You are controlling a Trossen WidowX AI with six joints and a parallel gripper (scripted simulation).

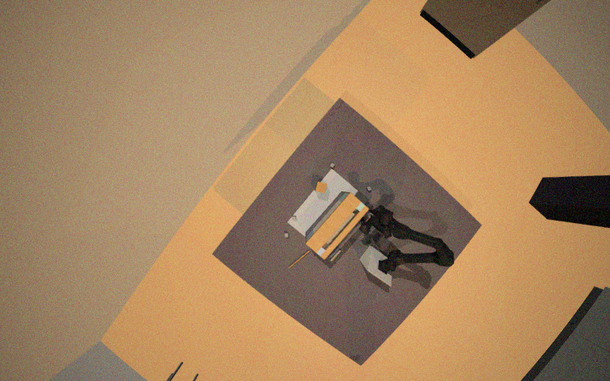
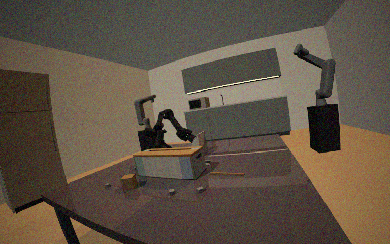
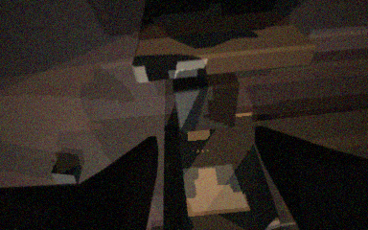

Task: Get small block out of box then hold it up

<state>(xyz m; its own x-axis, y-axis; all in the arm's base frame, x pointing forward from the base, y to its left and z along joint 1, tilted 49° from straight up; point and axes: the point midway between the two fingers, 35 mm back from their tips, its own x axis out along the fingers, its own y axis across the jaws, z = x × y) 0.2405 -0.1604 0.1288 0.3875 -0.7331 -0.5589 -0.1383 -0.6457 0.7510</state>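
Note:
The box (image 1: 337,226) (image 2: 165,165) stands upright, with an orange top and a long slot. My gripper (image 1: 364,221) (image 3: 206,138) is low beside its robot-facing side, near one end. In the wrist view the fingers are partly open, with a wide gap and nothing visibly gripped. A tan, square-looking patch (image 3: 214,196) shows between the fingers in that view; I cannot tell whether it is the small block or part of the box. The small block cannot be picked out with certainty in the top and exterior views. The box hides the fingertips in the exterior view.
An orange cube (image 1: 321,187) (image 2: 129,182) is on the side of the box away from the arm. Small grey pieces (image 1: 368,189) (image 2: 200,189) (image 3: 67,165) are scattered around. An orange stick (image 1: 299,259) (image 2: 227,173) lies past one end. A pale panel (image 1: 373,264) (image 2: 201,139) stands near the arm's base.

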